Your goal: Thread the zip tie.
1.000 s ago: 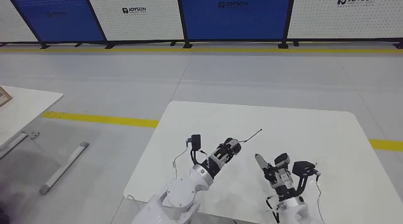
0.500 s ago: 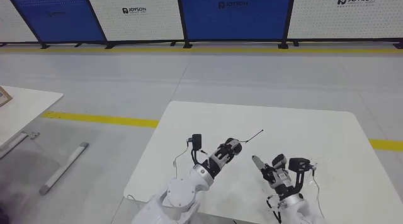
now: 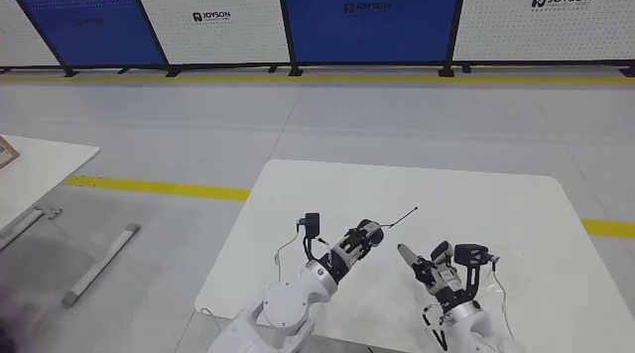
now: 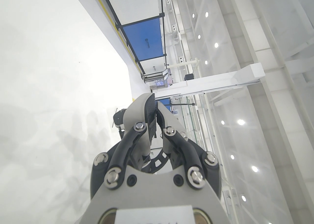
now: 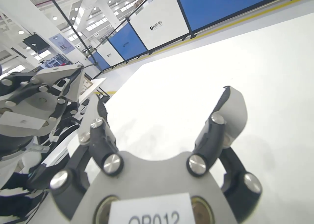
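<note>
the task was judged to be at an early stage, with the threading itself not yet done. the zip tie [image 5: 61, 14] was seen as one thin, dark, nearly straight strip, held by one end in the left gripper [image 4: 155, 102], whose fingers were pressed together on it. the rest of the strip was pointed away from the fingertips into the air above the white table [image 3: 496, 194]. a small thicker piece, probably the head, was seen at the free end in the right wrist view, but this could not be told with certainty. no loop was formed and no end was passed through the head, so only the picking up and the presenting of the tie could be counted as done. the right gripper [image 5: 164, 102] was found with its fingers spread wide and with nothing between them; it was placed near the left gripper, well above the table, and apart from the tie. what was left, by this judgement, was nearly everything: the free part had to be taken by the right gripper, the strip bent round, and one end guided into the small slot of the head and pulled through.
</note>
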Robot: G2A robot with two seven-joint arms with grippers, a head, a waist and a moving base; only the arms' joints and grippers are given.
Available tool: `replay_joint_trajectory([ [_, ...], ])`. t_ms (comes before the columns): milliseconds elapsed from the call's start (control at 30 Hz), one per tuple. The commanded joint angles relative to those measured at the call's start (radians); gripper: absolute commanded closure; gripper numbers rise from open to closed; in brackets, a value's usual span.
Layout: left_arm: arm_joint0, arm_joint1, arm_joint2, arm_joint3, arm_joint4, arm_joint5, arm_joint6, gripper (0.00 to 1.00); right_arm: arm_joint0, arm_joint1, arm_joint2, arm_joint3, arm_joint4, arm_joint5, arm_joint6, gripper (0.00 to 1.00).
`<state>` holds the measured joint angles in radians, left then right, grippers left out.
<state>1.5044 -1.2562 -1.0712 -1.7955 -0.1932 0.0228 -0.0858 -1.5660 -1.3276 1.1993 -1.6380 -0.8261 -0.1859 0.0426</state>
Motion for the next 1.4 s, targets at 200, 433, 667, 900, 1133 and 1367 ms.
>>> replay_joint_trajectory([
  [200,-0.003,-0.001,0.007,0.0,-0.005,0.003,-0.002,1.0,0.013,-0.001,-0.012,0.007,-0.016,0.003,-0.002,0.0],
  [433,-0.005,-0.003,0.02,0.003,0.003,0.001,-0.003,1.0,0.017,-0.005,-0.02,0.007,-0.019,0.03,-0.041,0.0],
  [667,-0.008,-0.003,0.019,-0.004,-0.009,0.001,-0.014,1.0,0.045,-0.01,-0.06,0.024,-0.069,0.064,-0.024,0.73],
  [900,-0.005,-0.001,0.018,-0.005,-0.014,0.011,-0.037,1.0,0.048,-0.008,-0.064,0.015,-0.059,0.012,-0.017,0.66],
  [1133,-0.012,-0.003,0.026,-0.001,-0.013,0.023,-0.036,1.0,0.049,-0.007,-0.066,0.014,-0.064,-0.009,-0.013,0.65],
  [1367,-0.02,-0.004,0.032,0.009,-0.013,0.034,-0.029,1.0,0.044,-0.004,-0.063,0.013,-0.067,-0.04,-0.036,0.69],
])
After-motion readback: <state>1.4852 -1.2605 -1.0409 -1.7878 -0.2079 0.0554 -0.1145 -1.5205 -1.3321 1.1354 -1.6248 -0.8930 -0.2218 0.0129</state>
